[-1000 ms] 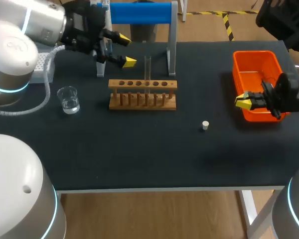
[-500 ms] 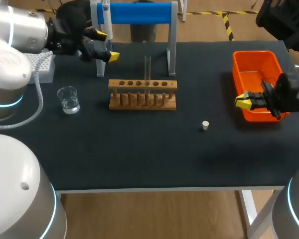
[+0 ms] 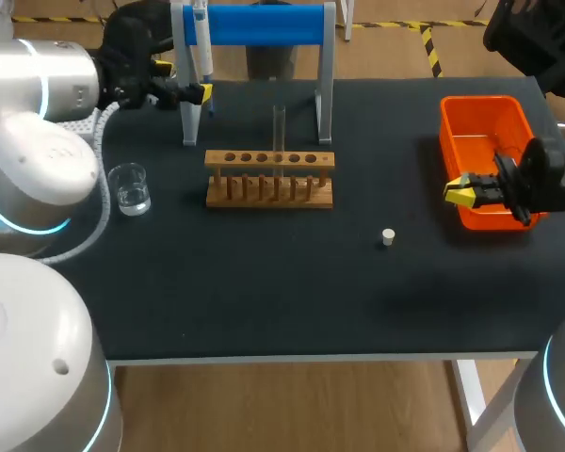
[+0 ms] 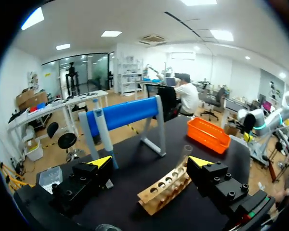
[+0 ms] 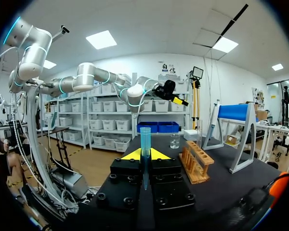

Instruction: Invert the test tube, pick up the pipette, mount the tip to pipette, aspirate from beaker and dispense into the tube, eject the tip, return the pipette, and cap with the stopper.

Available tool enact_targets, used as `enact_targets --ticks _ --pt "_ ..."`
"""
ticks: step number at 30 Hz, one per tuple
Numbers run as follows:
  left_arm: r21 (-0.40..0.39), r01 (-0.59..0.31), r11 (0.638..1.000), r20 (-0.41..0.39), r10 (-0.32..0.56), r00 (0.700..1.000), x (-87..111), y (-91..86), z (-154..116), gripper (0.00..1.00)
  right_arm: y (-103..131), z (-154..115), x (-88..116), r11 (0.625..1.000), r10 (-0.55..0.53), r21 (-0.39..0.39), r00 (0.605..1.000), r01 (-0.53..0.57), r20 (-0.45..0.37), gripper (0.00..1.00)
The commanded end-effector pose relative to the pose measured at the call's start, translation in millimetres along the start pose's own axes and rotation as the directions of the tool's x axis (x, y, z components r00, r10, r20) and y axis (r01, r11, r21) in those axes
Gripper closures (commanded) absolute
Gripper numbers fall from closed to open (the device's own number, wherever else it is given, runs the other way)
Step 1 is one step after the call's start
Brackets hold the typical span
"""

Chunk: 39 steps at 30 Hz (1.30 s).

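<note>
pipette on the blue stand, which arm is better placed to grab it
Left. Its open claw is right by the pipette on the stand, while the right claw is far off at the orange bin.

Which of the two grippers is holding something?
The right gripper, at the orange bin: it is shut on a blue pipette tip. The left gripper, near the pipette stand, is open and empty.

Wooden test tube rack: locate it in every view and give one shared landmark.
Head view: rack mid-table, before the blue stand.
Left wrist view: rack ahead of the open left end effector.
Right wrist view: rack ahead, near the blue stand.
Shared landmark: the blue stand.
</note>
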<state>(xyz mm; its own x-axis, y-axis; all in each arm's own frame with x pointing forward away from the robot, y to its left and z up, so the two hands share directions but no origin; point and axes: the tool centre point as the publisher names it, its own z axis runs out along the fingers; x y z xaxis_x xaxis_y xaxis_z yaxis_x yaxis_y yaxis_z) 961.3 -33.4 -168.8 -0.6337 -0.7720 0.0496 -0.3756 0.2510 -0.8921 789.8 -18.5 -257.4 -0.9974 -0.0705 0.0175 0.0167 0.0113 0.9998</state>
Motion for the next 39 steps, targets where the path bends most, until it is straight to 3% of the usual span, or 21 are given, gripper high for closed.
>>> enact_targets --ticks 1,15,39 --pt "0.007 0.014 1.000 0.139 -0.015 0.990 -0.7 -1.9 14 0.00 0 -1 1 1.000 0.000 0.001 1.000 0.000 0.001 1.00" --pt "0.068 0.049 0.996 0.304 -0.068 0.950 -13.9 -13.6 32 0.00 0 -1 1 1.000 0.000 0.001 1.000 0.000 0.001 1.00" --pt "0.164 0.054 0.985 0.383 -0.114 0.916 -47.3 -24.5 65 0.00 0 -1 1 1.000 0.000 0.001 1.000 0.000 0.001 1.00"
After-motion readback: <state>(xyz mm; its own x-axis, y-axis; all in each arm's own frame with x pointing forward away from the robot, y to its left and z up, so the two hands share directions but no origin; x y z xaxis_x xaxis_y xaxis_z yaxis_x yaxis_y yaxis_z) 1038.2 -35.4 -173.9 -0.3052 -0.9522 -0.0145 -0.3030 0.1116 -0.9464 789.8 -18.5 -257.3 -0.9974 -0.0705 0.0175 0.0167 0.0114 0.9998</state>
